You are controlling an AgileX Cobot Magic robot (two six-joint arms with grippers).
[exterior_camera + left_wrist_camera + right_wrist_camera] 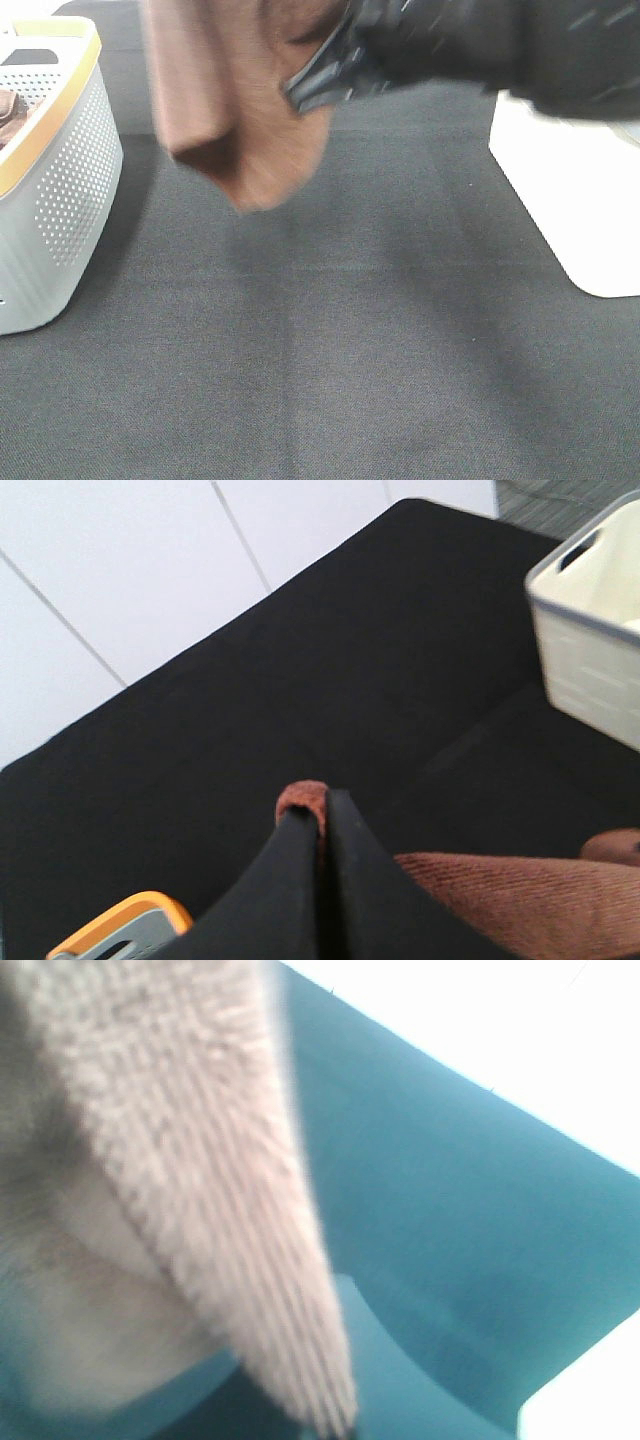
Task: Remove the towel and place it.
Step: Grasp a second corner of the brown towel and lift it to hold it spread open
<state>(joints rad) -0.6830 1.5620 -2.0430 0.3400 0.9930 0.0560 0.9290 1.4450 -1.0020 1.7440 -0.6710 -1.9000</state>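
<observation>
Towel (pixel 240 120), upper left of frame: soft, light, limp; hangs folded. Left gripper (pixel 322 815) pinches an edge; right gripper (pixel 310 85) closed on it too. Best held at corners.

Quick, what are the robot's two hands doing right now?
Left gripper: closed, pinching the towel.
Right gripper: closed, apparently gripping the towel too.

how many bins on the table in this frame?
2. Grey basket with orange rim at the high view's left edge; white bin at its right edge. The hanging towel may hide more.
</observation>
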